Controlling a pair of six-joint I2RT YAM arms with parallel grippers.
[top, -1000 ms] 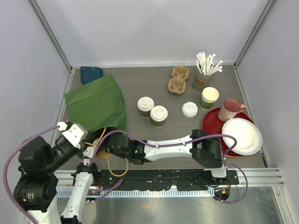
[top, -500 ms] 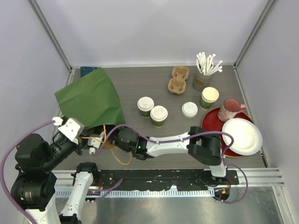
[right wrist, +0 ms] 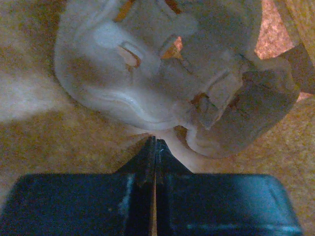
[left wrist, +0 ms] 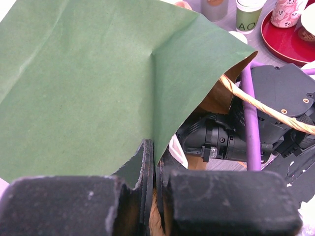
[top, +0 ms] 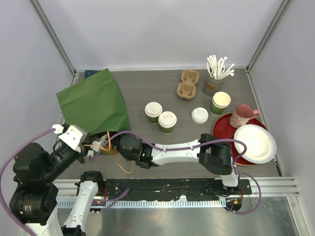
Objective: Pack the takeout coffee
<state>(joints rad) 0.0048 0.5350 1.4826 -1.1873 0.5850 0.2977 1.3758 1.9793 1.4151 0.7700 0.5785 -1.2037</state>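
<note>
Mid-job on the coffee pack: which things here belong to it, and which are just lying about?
Job: two lidded green cups, green paper bag, probably the cardboard carrier.
Lying about: loose white lid, lidless cup stack, pink mug, red plate, white plate, stirrer cup.

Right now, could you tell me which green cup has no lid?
The tall green cup beside the pink mug; the two shorter cups are lidded.
</note>
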